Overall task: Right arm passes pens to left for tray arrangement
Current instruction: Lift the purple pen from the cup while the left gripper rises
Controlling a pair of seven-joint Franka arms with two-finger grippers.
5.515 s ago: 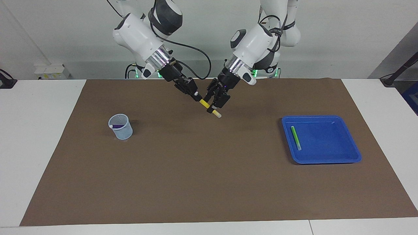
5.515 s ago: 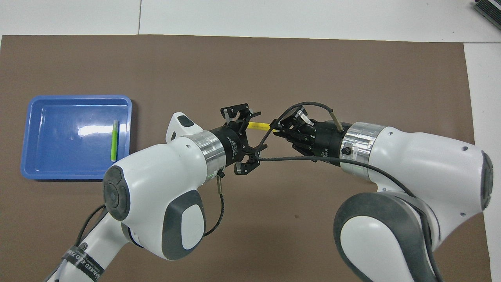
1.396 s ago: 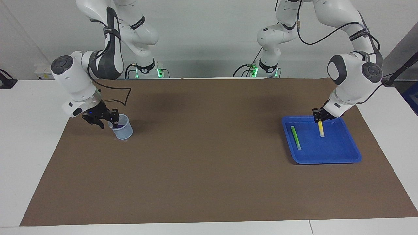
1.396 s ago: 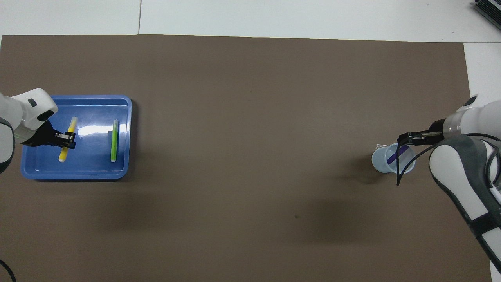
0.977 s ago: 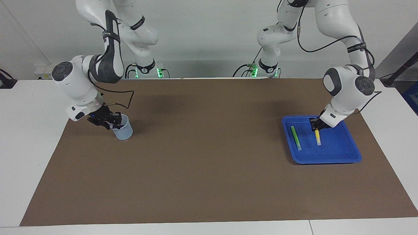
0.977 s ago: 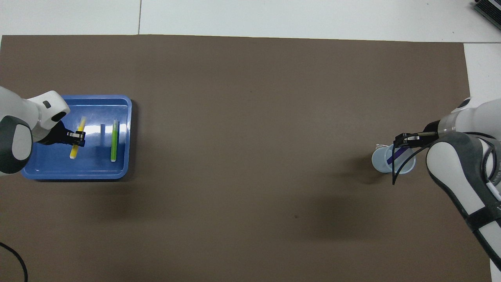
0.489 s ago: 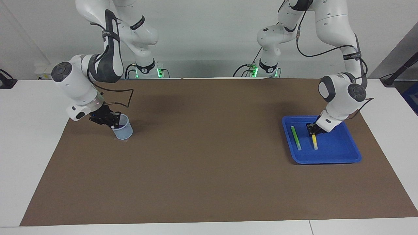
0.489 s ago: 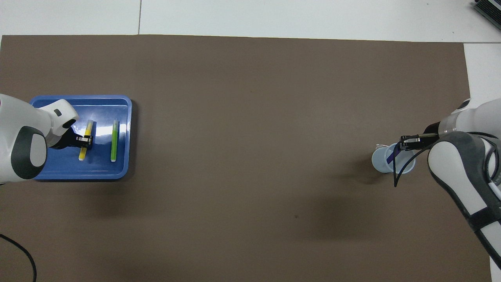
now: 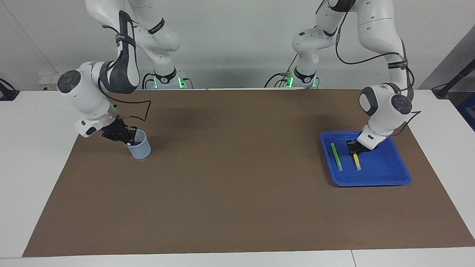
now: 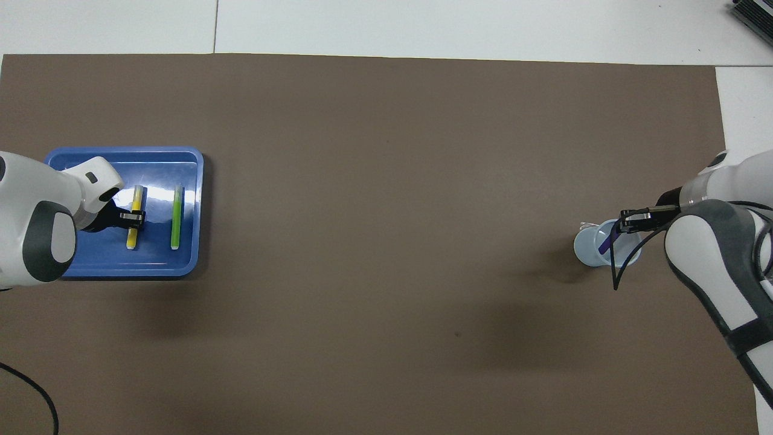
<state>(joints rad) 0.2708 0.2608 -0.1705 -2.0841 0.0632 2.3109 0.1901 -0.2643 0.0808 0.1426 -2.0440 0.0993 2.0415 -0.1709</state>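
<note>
The blue tray [image 9: 371,182] lies toward the left arm's end of the table and also shows in the overhead view [image 10: 121,273]. The green pen [image 9: 337,157] [image 10: 176,217] lies flat in it. My left gripper [image 9: 354,147] [image 10: 133,217] is low inside the tray, opening around the yellow pen [image 9: 357,162] [image 10: 132,237], which lies beside the green pen and parallel to it. My right gripper [image 9: 127,138] [image 10: 628,222] is at the rim of the pale-blue mesh cup [image 9: 141,151] [image 10: 589,249]. The purple pen [image 9: 138,143] [image 10: 606,241] leans inside the cup.
A brown mat [image 9: 230,178] covers most of the white table [image 9: 37,155]. The cup stands toward the right arm's end of it. Both arm bases [image 9: 165,79] stand at the robots' edge of the table.
My left gripper has carried the yellow pen from the handover at the middle to the tray and lowered it beside the green pen. My right gripper has moved to the cup and stays at its rim.
</note>
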